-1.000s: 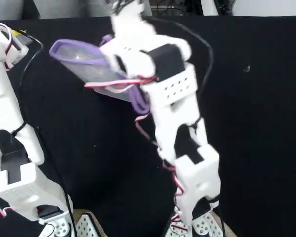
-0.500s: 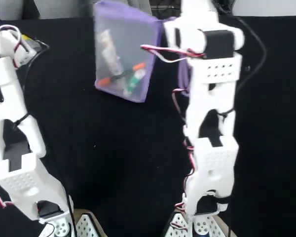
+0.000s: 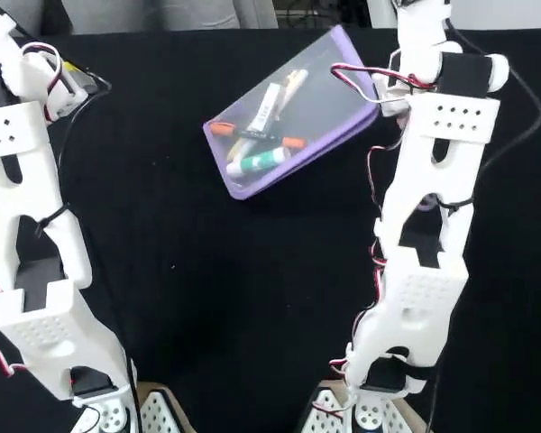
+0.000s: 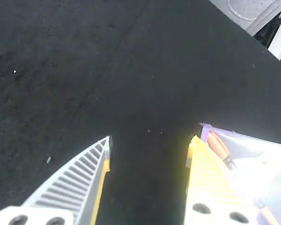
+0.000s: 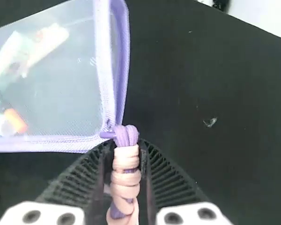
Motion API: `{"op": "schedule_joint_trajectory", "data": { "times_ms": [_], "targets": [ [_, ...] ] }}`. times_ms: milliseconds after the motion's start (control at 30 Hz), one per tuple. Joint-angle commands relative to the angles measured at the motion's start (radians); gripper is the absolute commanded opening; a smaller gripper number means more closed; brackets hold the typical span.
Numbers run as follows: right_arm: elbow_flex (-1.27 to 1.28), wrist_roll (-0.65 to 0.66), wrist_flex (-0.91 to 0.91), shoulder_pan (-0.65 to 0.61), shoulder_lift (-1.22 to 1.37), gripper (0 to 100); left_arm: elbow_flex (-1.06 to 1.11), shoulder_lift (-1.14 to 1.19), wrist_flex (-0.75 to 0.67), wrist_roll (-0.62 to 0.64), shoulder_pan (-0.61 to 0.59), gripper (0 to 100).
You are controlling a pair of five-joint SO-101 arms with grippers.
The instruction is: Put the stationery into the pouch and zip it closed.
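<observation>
The right gripper (image 5: 125, 151) pinches the cord (image 5: 125, 176) at a corner of the pouch (image 3: 293, 113), far in the middle, with the stationery (image 3: 257, 144) inside. The left gripper (image 4: 151, 140) has its jaws spread and empty. The thin cord may slip, so the pouch could twist away.

Glossy translucent plastic pouch (image 3: 334, 95), cloth-edged; matt black table (image 3: 207, 298).

This looks like a robotics lab bench. 2 white plastic arms, the left arm (image 3: 27, 225) and the right arm (image 3: 433, 180), stand on a table (image 3: 207, 298) draped in black cloth. Their servo wires (image 3: 377, 257) are exposed, and loose cables (image 3: 298, 11) and a white wall (image 3: 505, 13) sit behind.
</observation>
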Motion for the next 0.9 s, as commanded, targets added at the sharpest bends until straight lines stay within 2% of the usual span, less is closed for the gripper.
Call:
{"op": "schedule_joint_trajectory", "data": {
  "times_ms": [0,267,467,633,767,867],
  "targets": [
    [0.031,0.074,0.031,0.005,-0.045,1.1,0.024,-0.006,-0.005,0.005,0.039,26],
    [0.252,0.163,0.031,-0.012,-0.255,1.1,0.033,-0.009,-0.005,0.0,0.082,27],
    [0.499,0.204,0.031,-0.072,-0.495,1.1,0.036,-0.015,0.018,-0.152,0.159,26],
    [0.651,0.196,0.031,-0.215,-0.699,1.1,0.082,-0.017,0.02,-0.261,0.232,26],
    [0.723,0.163,0.031,-0.331,-0.8,1.1,0.125,-0.021,0.02,-0.476,0.274,26],
    [0.722,0.117,0.023,-0.381,-0.817,1.1,0.18,-0.075,0.02,-0.497,0.295,26]
  ]
}}
